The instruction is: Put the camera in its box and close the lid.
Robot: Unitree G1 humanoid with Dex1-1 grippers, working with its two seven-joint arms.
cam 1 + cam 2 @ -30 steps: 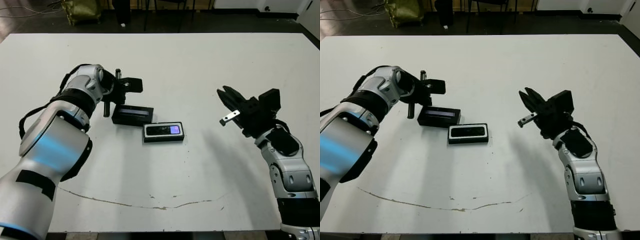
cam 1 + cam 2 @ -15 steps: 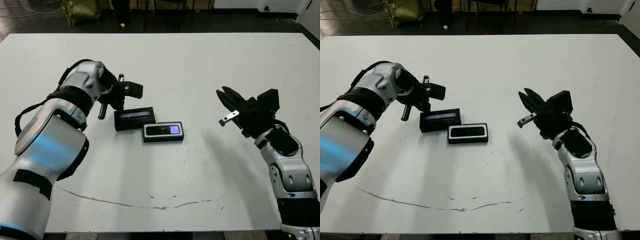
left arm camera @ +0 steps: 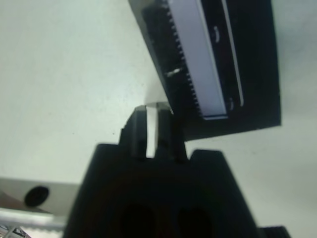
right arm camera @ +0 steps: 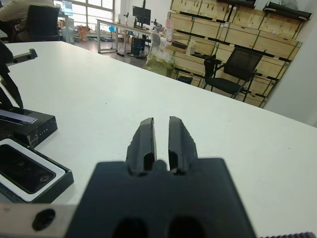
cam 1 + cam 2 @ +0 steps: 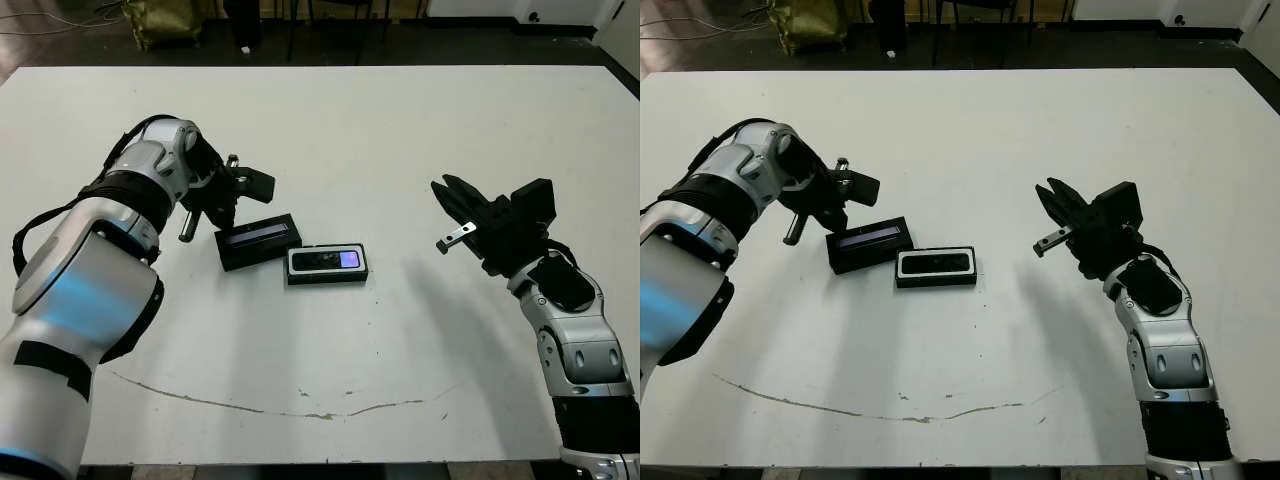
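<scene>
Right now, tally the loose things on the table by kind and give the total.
Camera: 1, lying in the box.
Box: 1, open.
Lid: 1, beside the box, not on it.
Total: 3.

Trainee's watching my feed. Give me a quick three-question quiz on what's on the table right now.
1. True or false: the camera already lies in its box.
2. Which gripper is nearer the lid? A: left gripper. B: right gripper.
3. Yes or no: is the lid on the box?

Key: 1 true. 2 A. 3 no, it lies on the table beside the box.
</scene>
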